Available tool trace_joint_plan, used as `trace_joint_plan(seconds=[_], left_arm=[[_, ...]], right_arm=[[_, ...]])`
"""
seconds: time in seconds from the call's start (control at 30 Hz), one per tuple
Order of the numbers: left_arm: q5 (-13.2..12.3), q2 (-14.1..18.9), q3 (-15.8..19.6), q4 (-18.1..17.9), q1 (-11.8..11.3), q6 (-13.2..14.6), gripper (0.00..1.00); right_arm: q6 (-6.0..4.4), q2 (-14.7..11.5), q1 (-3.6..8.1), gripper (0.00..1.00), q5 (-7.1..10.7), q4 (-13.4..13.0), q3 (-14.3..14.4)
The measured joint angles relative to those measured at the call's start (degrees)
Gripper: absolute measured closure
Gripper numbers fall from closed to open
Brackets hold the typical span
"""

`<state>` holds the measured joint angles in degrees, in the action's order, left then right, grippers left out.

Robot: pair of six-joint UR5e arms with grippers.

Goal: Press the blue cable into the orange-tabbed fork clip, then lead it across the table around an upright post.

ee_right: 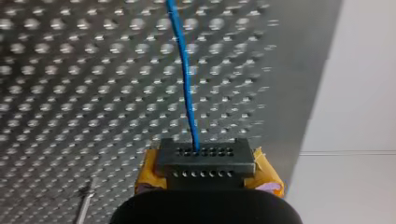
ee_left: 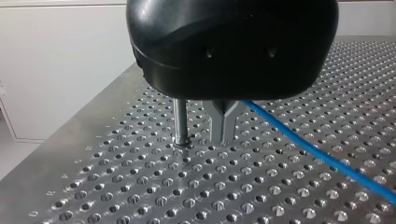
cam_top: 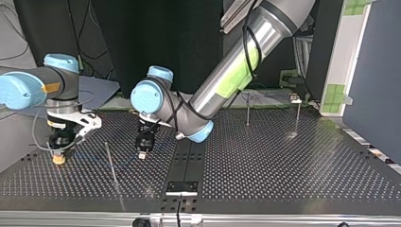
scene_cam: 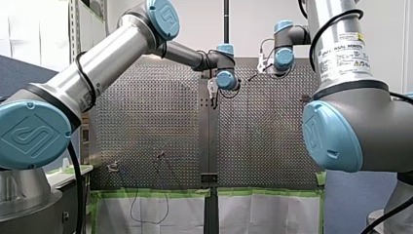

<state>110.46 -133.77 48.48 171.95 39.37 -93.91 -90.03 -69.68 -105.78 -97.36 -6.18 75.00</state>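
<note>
The thin blue cable point(ee_right: 184, 79) ends in the orange-tabbed fork clip point(cam_top: 58, 159), low at the top view's left. My right gripper point(cam_top: 60, 142) stands directly over the clip; I cannot tell whether its fingers are open or closed. From there the cable sags toward the frame's centre, to my black, metal-fingered left gripper point(ee_left: 224, 137). Its fingers are drawn narrow together with the cable just beside them, and no pinch is visible. A slim upright steel post point(ee_left: 180, 121) stands close by on the perforated metal table point(ee_left: 140, 196). Pulling before the cable is seated would likely pop it from the clip, and slack could let it miss the post.
</note>
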Motion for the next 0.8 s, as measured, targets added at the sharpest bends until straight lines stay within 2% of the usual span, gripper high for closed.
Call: trace_joint_plan(seconds=[0.13,0.23,0.47,0.6,0.8], left_arm=[[0.0,0.0,0.6,-0.5,0.1,-0.4,0.99],[0.1,0.0,1.4,-1.6,0.0,-0.8,0.99],[0.4,0.0,2.7,-3.6,-0.3,-1.3,0.99],[0.6,0.0,2.7,-3.8,-0.8,-1.4,0.99],[0.5,-0.6,2.5,-3.9,-1.5,-1.6,0.99]], right_arm=[[-0.35,0.1,0.07,1.00,0.02,-1.7,2.1],[-1.00,0.3,0.17,1.00,0.08,-3.2,3.6],[-1.54,3.0,0.27,1.00,0.38,-6.8,7.0],[-1.57,4.8,0.33,1.00,0.44,-8.4,7.6],[-1.37,7.6,0.51,1.00,0.22,-9.1,7.7]])
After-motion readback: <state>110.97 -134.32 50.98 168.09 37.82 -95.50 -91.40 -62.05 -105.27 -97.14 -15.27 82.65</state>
